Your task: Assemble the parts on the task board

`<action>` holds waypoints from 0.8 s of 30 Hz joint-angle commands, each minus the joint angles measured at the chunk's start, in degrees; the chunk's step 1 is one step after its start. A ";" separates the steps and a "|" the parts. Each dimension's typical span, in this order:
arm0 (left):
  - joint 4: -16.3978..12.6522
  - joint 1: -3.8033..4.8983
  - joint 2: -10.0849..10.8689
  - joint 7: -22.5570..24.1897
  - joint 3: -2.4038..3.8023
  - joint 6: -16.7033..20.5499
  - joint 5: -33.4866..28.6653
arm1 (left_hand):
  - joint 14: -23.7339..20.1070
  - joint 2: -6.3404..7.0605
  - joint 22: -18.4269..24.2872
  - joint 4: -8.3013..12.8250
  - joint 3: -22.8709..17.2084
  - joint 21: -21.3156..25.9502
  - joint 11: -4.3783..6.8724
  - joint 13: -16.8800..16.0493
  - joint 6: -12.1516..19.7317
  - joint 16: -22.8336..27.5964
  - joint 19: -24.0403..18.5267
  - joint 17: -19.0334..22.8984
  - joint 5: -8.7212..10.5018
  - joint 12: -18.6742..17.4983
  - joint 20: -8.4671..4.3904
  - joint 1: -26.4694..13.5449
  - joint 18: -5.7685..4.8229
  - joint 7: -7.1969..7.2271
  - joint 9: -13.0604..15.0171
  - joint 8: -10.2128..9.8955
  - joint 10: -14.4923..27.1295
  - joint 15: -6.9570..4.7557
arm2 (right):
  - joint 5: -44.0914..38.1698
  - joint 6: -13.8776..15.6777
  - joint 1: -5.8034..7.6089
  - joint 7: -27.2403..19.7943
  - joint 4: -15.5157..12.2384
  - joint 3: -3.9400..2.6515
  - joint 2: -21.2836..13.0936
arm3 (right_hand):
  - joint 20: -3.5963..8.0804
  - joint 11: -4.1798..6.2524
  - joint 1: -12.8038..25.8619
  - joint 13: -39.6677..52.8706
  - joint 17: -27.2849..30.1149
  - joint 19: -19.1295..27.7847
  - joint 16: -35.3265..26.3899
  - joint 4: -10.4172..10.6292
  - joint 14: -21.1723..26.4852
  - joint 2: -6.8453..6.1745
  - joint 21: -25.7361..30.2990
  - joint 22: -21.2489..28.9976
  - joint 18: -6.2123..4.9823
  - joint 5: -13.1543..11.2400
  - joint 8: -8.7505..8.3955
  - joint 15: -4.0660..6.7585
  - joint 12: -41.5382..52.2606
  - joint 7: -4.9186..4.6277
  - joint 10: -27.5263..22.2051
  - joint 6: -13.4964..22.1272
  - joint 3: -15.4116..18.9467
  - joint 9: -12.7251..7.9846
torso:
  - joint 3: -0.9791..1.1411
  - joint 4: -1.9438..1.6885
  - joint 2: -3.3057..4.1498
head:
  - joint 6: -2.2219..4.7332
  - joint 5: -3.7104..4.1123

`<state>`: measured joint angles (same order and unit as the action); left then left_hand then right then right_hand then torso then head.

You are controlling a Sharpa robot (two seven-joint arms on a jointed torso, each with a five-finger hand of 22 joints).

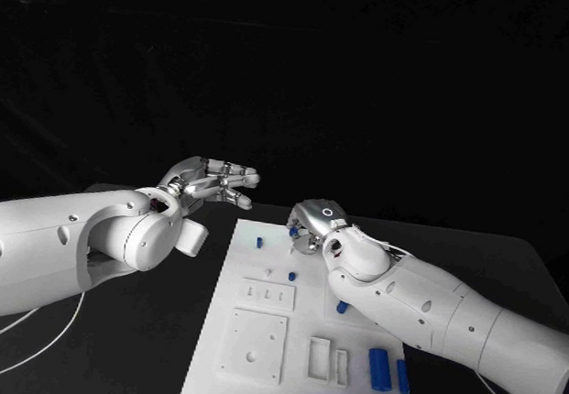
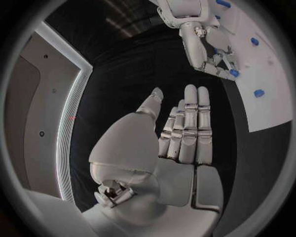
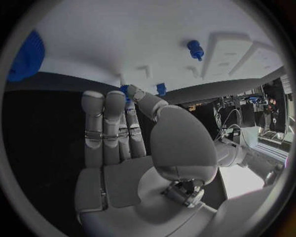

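**My hands at the far end of the task board**

The task board [image 1: 302, 345] is a white rectangular plate lying lengthwise on the black table [image 1: 127, 350], with raised white frames and shallow recesses moulded into its near half. Small blue parts are scattered over it: a stub [image 1: 259, 243] near the far left corner, a peg [image 1: 292, 276] further in, and two longer cylinders [image 1: 379, 368] lying side by side near the right edge. No lettering or label is legible on the board or parts.

My right hand [image 1: 315, 222] hovers over the board's far edge, thumb and fingertips closed on a small blue part [image 3: 125, 90]; my remaining fingers [image 3: 101, 128] lie straight and close together.

My left hand [image 1: 213, 180] is raised off the board's far left corner, above the table, fingers [image 2: 188, 128] extended side by side, holding nothing.
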<state>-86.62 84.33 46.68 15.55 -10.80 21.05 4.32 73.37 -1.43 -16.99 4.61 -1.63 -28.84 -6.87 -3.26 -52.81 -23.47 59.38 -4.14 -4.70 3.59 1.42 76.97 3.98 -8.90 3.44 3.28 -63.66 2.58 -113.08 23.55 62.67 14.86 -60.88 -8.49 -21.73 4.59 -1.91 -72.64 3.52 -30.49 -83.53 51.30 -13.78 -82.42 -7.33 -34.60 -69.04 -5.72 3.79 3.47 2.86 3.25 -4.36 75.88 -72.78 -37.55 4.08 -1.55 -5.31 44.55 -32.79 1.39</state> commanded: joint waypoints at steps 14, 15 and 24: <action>-0.05 0.26 -0.22 0.09 0.07 -0.89 0.21 | -0.57 0.14 0.05 0.38 0.09 -0.21 0.09 -0.07 0.36 -0.25 -0.42 0.08 -0.27 -0.13 0.17 -0.20 0.17 -0.13 -0.01 0.10 0.29 0.02 | -0.78 -3.74 -0.45 0.89 0.50 0.70 -0.24 | -0.07 -0.06 -0.24 0.02 0.02 -0.95 -0.40 -0.21 0.03 0.55 0.98 -0.90 -0.77 0.92 0.20 0.34 0.10 -0.36 -0.08 0.29 0.02 0.08 | 0.05 0.10 0.06 | -0.02 -0.17; -0.04 0.26 -0.22 0.08 0.07 -0.90 0.21 | -0.57 0.14 0.05 0.38 0.09 -0.21 0.09 -0.07 0.36 -0.25 -0.42 0.08 -0.27 -0.13 0.17 -0.20 0.17 -0.13 -0.01 0.10 0.29 0.02 | -0.89 -3.59 -0.46 1.09 0.43 0.71 -0.33 | -0.07 -0.06 -0.24 0.02 0.02 -0.96 -0.40 -0.21 0.03 0.55 0.97 -0.91 -0.76 0.93 0.19 0.34 0.10 -0.36 -0.07 0.28 0.01 0.08 | 0.08 0.10 0.05 | -0.03 -0.20; 0.15 0.27 -0.24 0.06 0.06 -0.95 0.21 | -0.57 0.18 0.10 0.39 0.12 -0.33 0.06 -0.07 0.56 -0.27 -0.45 0.08 -0.25 -0.13 0.17 -0.14 0.19 -0.16 -0.03 0.08 0.42 0.03 | -3.20 -1.25 -0.70 4.42 -1.88 0.74 -1.52 | 0.05 0.10 -0.21 0.04 -0.16 -1.22 -0.23 -0.27 0.07 0.27 1.12 -1.92 -0.73 0.52 0.21 0.45 0.12 -0.19 0.48 -0.25 -0.71 0.12 | 0.13 -0.06 0.14 | 0.05 -0.50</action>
<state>-86.47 84.50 46.58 15.43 -10.80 20.94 4.38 73.26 -1.43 -16.96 4.70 -1.53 -28.83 -6.86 -3.26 -52.64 -23.47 59.17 -4.14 -4.70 3.59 1.64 76.97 3.99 -9.06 3.43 3.28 -63.66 2.68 -114.27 23.60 62.49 16.17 -62.75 -8.04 -22.99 4.39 -1.93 -72.72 3.42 -30.60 -83.73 50.97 -14.13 -82.42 -7.25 -33.71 -70.90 -5.69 4.66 3.49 2.86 2.97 -4.58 75.86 -72.69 -37.99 4.13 -1.46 -5.26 44.65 -32.76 0.93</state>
